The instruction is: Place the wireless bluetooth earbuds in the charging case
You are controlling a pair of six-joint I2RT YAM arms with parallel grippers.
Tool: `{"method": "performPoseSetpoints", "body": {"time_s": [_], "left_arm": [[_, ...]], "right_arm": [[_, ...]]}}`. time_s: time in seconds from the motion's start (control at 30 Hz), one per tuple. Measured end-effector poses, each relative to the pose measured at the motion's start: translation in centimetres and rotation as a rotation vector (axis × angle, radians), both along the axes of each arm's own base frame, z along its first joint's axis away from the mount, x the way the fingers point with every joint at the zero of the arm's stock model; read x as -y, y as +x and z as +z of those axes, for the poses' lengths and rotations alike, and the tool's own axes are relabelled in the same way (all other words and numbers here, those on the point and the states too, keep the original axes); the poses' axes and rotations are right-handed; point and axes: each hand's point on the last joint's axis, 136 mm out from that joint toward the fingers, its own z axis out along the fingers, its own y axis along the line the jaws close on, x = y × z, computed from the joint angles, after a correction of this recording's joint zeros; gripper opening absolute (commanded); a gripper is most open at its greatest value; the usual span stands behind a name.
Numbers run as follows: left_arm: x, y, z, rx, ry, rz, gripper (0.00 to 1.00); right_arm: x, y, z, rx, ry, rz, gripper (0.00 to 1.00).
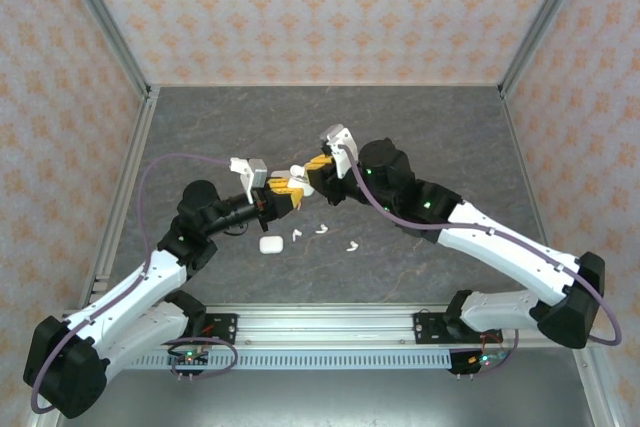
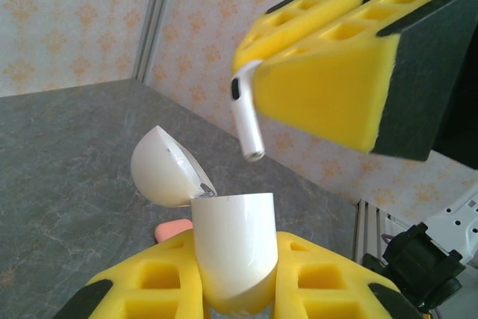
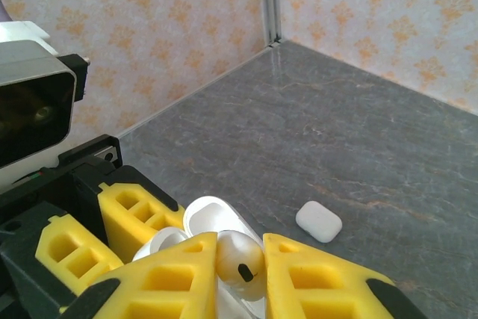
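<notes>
My left gripper (image 1: 284, 191) is shut on an open white charging case (image 2: 235, 248), its lid (image 2: 168, 166) tipped back to the left. Just above the case's mouth hangs a white earbud (image 2: 246, 117), stem pointing down and clear of the rim. My right gripper (image 1: 318, 170) is shut on that earbud (image 3: 239, 259), with the open case (image 3: 211, 218) right beneath it. In the top view three more white earbuds lie on the table: one (image 1: 297, 236), another (image 1: 321, 228) and a third (image 1: 353, 244).
A closed white case (image 1: 270, 244) lies on the grey table near the loose earbuds, with another visible from the right wrist (image 3: 319, 221). A coral-pink object (image 2: 173, 228) peeks out behind the left fingers. Patterned walls and metal frame posts enclose the table (image 1: 420, 137).
</notes>
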Motion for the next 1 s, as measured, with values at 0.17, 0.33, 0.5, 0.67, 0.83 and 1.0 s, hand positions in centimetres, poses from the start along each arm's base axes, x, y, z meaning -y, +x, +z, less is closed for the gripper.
{"method": "performPoseSetpoints", "body": {"time_s": [0.17,0.33,0.5,0.67,0.83,1.0], "left_arm": [[0.0,0.0,0.2,0.011,0.000,0.000,0.00],[0.0,0.0,0.3,0.016,0.001,0.000,0.00],[0.1,-0.1,0.3,0.026,0.007,-0.005,0.00],[0.2,-0.1,0.3,0.029,0.008,-0.007,0.00],[0.2,-0.2,0.3,0.029,0.008,-0.007,0.00],[0.2,-0.2,0.3,0.029,0.008,-0.007,0.00]], "right_arm": [[-0.8,-0.3,-0.7,-0.021,-0.005,0.040,0.19],[-1.1,-0.5,-0.5,-0.022,0.008,0.059,0.19],[-1.3,-1.0,-0.6,-0.034,0.011,0.086,0.19],[-1.4,-1.3,-0.8,-0.053,0.011,0.098,0.22],[-1.4,-1.3,-0.9,-0.076,0.024,0.101,0.31],[-1.2,-1.2,-0.8,-0.111,0.045,0.105,0.43]]}}
